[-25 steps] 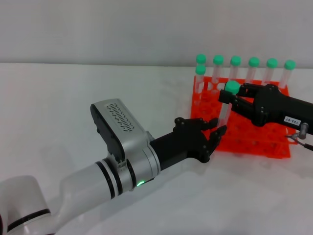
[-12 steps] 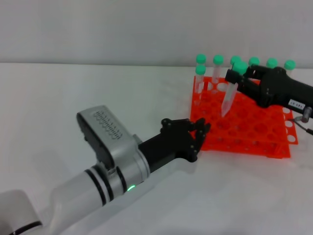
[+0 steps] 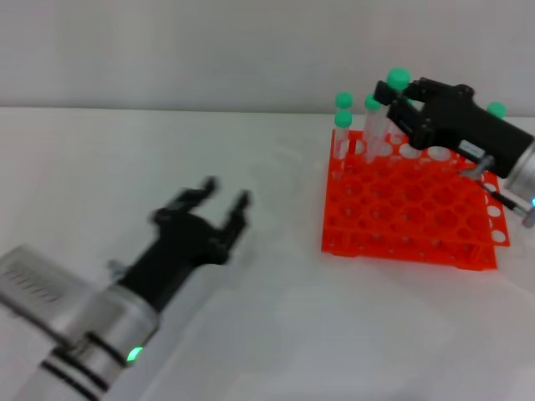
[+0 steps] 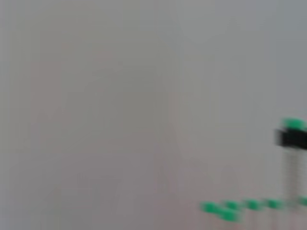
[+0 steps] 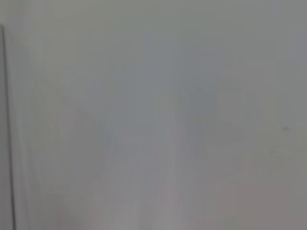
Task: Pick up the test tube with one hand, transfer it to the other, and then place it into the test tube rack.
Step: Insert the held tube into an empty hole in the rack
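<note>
1. Now that the handover is done, clamped in the black fingered right gripper with the small white label [image 3: 418, 113]: the slender clear plastic test tube with a round green cap [image 3: 386, 113], held near its top, roughly upright, over the far rows of the bright orange-red plastic test tube rack [image 3: 410, 209]
2. Half a second ago tilted and lower over the rack's middle; now raised, straightened and carried toward the far edge, so judged to be lining up above a hole, insertion not yet made
3. Pulled well away from the rack toward the near left of the white tabletop [image 3: 276, 334]: the black fingered left gripper on the silver arm with a green light [image 3: 221, 200], fingers partly open, holding nothing, blurred by its retreat
4. Meaning for the task: pick-up and transfer finished, only placement left
5. Standing along the rack's far edge: other green-capped tubes [image 3: 343, 121], two at the far left corner just beside the held tube, another cap [image 3: 496, 109] beyond the right gripper
6. Likely obstacle: those neighbours' caps, close to the tube's path down; front rows of holes free
7. Left wrist view: only hazy green caps and a dark shape; right wrist view blank
</note>
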`<state>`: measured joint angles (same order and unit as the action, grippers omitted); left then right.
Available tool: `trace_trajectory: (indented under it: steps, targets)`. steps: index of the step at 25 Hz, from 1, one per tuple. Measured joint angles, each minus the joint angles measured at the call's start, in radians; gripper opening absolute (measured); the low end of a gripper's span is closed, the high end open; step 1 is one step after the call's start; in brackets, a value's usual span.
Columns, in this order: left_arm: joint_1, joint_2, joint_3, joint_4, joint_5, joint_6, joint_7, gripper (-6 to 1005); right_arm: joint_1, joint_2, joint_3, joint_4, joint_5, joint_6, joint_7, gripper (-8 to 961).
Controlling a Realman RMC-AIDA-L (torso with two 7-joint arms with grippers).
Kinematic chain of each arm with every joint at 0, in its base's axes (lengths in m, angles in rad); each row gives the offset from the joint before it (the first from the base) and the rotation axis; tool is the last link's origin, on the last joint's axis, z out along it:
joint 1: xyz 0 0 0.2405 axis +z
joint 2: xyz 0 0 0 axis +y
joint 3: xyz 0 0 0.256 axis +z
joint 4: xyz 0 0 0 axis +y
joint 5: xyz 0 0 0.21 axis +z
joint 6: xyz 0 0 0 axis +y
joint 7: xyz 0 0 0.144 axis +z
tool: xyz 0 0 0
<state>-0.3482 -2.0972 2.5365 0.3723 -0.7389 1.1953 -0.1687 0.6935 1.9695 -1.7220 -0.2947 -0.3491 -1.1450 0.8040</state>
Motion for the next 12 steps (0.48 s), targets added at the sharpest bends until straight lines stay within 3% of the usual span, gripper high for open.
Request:
trace_trajectory:
  steps: [1, 6, 12]
  targets:
    - [0.0, 0.0, 0.0, 0.0, 0.0, 0.0, 0.0, 370, 0.0, 0.0, 0.0, 0.0, 0.0, 0.0, 0.0, 216]
    - [0.104, 0.001, -0.004, -0.002, -0.194, 0.095, -0.007, 524, 0.001, 0.049, 0.036, -0.021, 0.004, 0.064, -0.081, 201]
    - [0.145, 0.005, -0.01, -0.026, -0.24, 0.106, 0.002, 753, -0.005, 0.057, 0.036, -0.037, 0.02, 0.125, -0.096, 204]
